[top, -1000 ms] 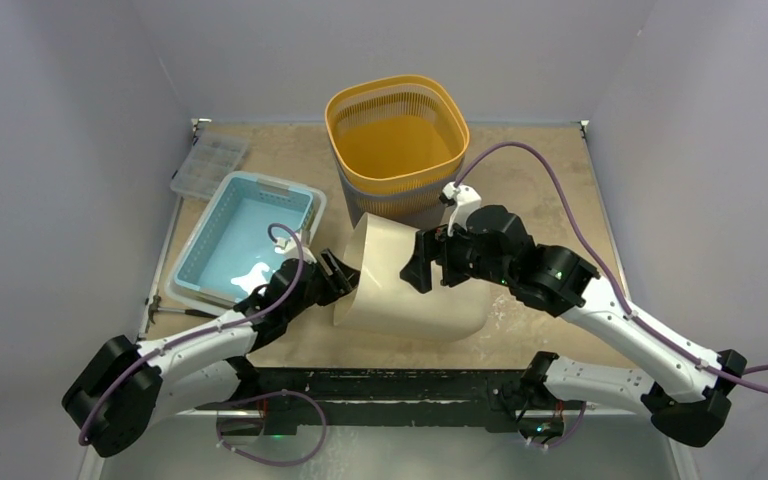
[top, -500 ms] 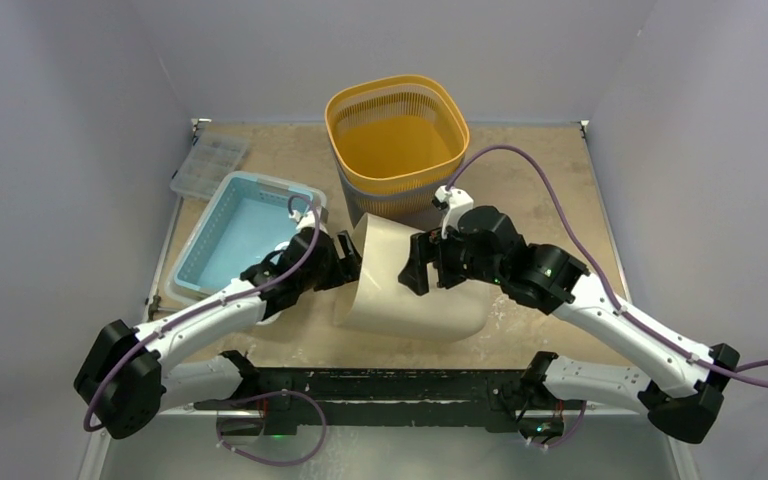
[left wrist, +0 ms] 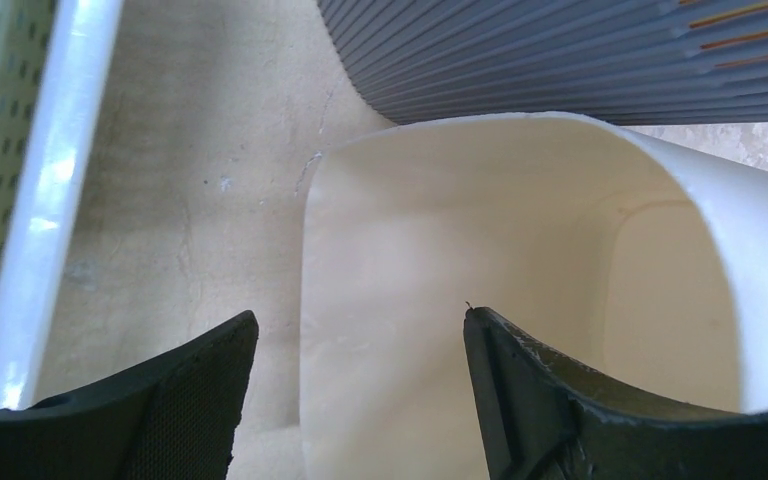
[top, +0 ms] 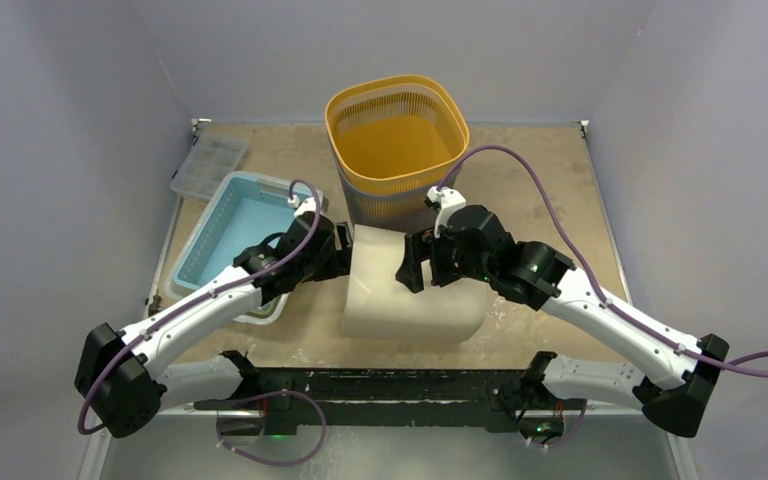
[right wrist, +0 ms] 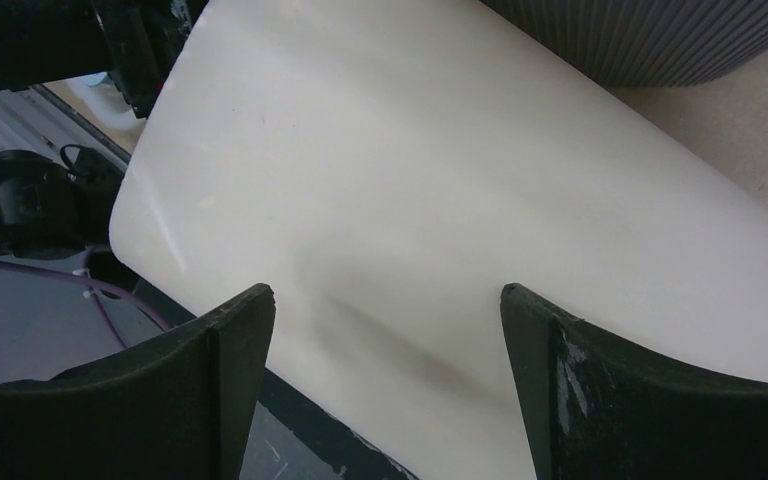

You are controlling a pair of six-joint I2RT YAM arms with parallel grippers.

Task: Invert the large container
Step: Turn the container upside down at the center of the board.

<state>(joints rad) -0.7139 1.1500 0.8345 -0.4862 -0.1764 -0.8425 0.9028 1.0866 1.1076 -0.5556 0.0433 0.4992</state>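
The large container (top: 415, 305), a cream plastic bin, lies on its side in the middle of the table with its mouth to the left. My left gripper (top: 344, 262) is at that mouth and open. In the left wrist view the gripper (left wrist: 358, 318) straddles the left edge of the rim without pinching it, and the hollow inside of the container (left wrist: 520, 220) faces the camera. My right gripper (top: 411, 270) is over the upturned side wall, also open. The right wrist view has the gripper (right wrist: 385, 292) spread just above the smooth wall of the container (right wrist: 410, 150), holding nothing.
A tall yellow basket (top: 397, 140) with a grey ribbed lower wall (left wrist: 560, 60) stands just behind the cream bin. A light blue tub (top: 235, 235) sits to the left, under my left arm. A clear organiser box (top: 208, 163) lies at the far left. The black base rail (top: 380, 385) runs along the near edge.
The cream bin has settled from a tilted, mouth-raised pose flat onto its side. My left gripper moved up and slightly back at the mouth and opened wider. The right gripper moved slightly down.
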